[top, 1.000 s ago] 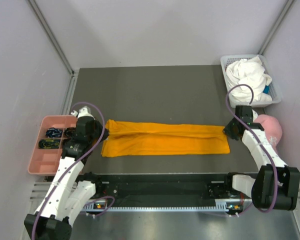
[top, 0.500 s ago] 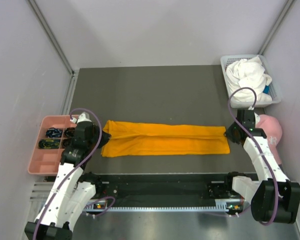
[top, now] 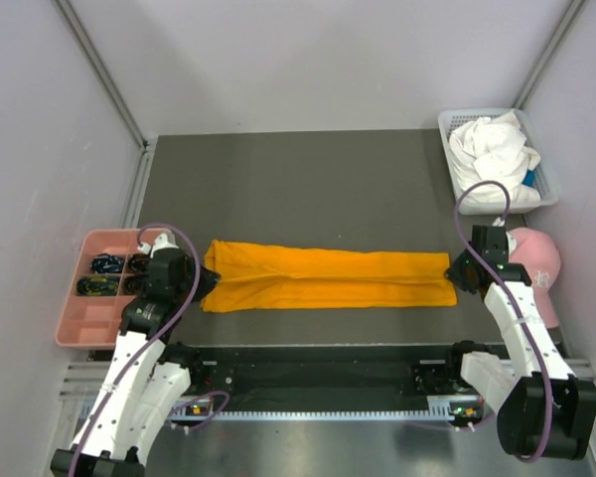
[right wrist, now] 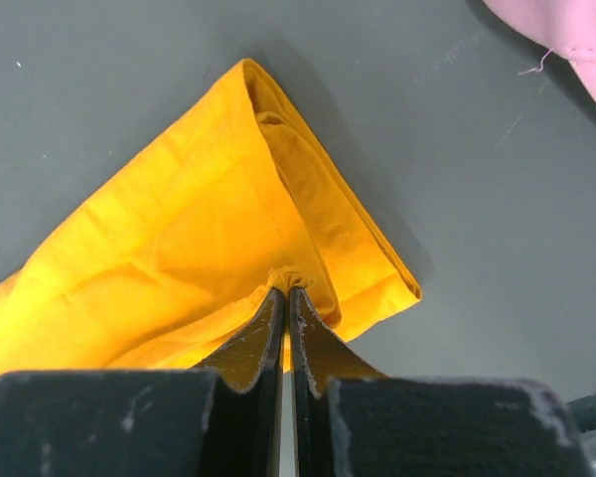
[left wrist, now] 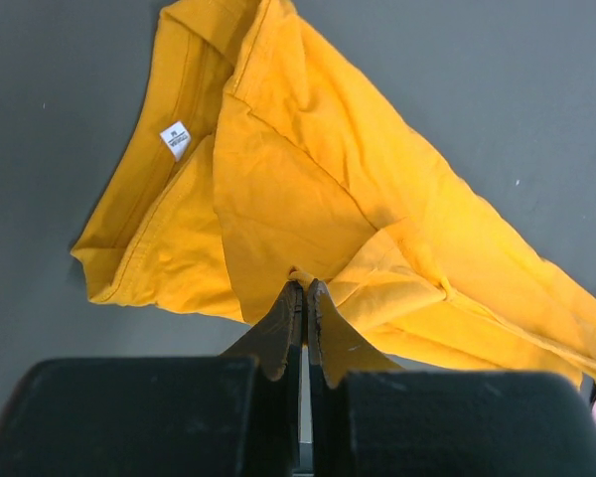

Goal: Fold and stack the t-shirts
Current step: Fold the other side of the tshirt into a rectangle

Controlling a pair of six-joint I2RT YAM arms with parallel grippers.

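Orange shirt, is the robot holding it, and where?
Yes, both hold the orange t-shirt. The left gripper pinches a fold at its collar end; the right gripper pinches the cloth's edge at the opposite end.

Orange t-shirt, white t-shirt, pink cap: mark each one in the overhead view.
orange t-shirt (top: 328, 280), top external view, middle of the long folded strip.
white t-shirt (top: 492, 149), top external view, middle of the bunched cloth.
pink cap (top: 538, 254), top external view, its rounded crown.
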